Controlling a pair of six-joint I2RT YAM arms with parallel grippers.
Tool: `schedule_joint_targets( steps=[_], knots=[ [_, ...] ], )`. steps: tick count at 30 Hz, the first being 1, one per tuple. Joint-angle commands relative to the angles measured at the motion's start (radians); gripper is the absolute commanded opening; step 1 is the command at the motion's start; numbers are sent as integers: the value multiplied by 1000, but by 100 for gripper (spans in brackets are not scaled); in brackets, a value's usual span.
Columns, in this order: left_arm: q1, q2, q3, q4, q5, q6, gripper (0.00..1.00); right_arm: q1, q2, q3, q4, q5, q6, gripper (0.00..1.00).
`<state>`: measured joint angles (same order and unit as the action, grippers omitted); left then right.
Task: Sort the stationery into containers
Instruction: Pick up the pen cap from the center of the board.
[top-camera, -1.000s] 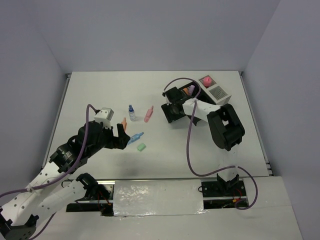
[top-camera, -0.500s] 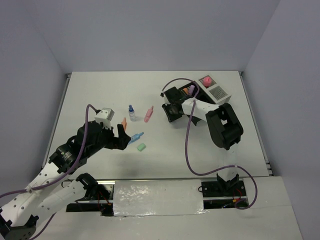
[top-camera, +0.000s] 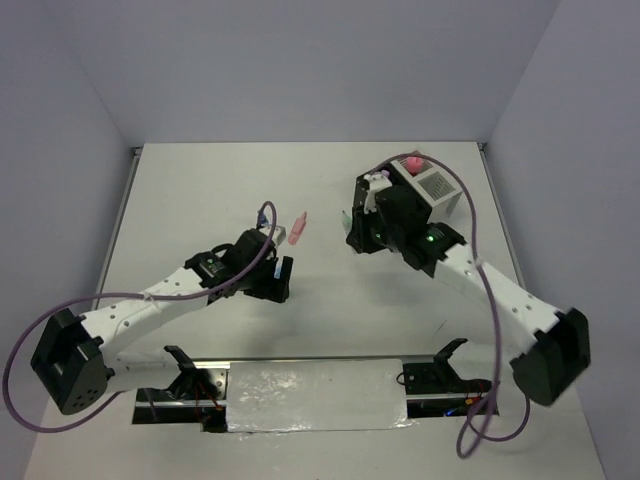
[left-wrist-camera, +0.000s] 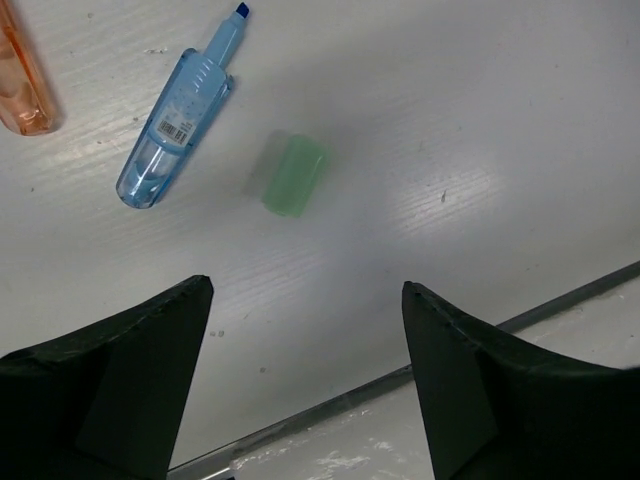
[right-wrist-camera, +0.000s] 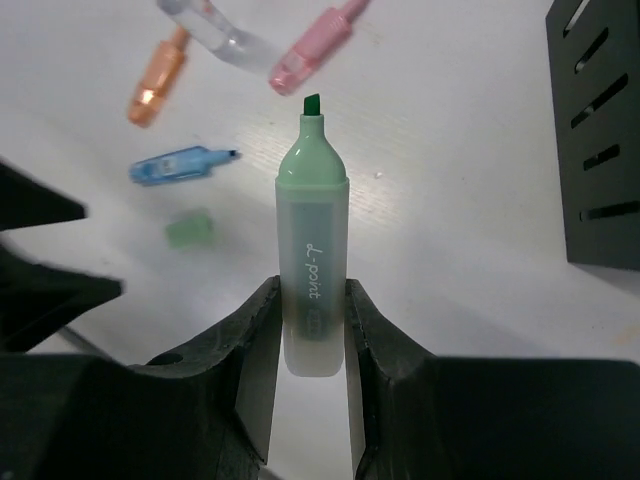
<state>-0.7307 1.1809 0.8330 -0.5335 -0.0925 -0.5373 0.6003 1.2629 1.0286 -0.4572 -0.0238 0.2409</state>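
Over on the right side of the table (top-camera: 190, 190), the right arm stretches in from the near corner, its wrist bent down just beside the white container (top-camera: 437, 187). The right gripper (right-wrist-camera: 313, 335) has its fingers pinched on the lower barrel of a green highlighter (right-wrist-camera: 312, 230), which sticks straight out ahead of them, chisel tip pointing away.

The left arm lies long and low across the near left. The left gripper (left-wrist-camera: 305, 292) hangs spread wide with nothing in it, above a green cap (left-wrist-camera: 293, 175) lying on the tabletop. Just beside the cap lies a blue highlighter (left-wrist-camera: 172, 132). Farther off, an orange highlighter (right-wrist-camera: 155, 82), a pink highlighter (top-camera: 298, 228) and a small clear bottle (right-wrist-camera: 215, 30) lie loose on the table.

From overhead the right wrist covers most of the black container (right-wrist-camera: 595, 130); the wrist camera catches only a slotted wall at its edge. Something pink (top-camera: 410, 162) sits up in the white container, but I cannot make out what it is.
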Motion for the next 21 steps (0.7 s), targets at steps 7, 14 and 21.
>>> schedule_joint_targets(
  steps=[7,14,21],
  knots=[
    [-22,189,29,173,-9,54,78,50,-362,-122,-162,28,104,0],
    [-22,325,57,196,-39,80,74,56,-438,-130,-198,-5,92,0],
    [-19,387,72,210,-59,97,74,70,-456,-167,-164,-47,83,0]
  ],
)
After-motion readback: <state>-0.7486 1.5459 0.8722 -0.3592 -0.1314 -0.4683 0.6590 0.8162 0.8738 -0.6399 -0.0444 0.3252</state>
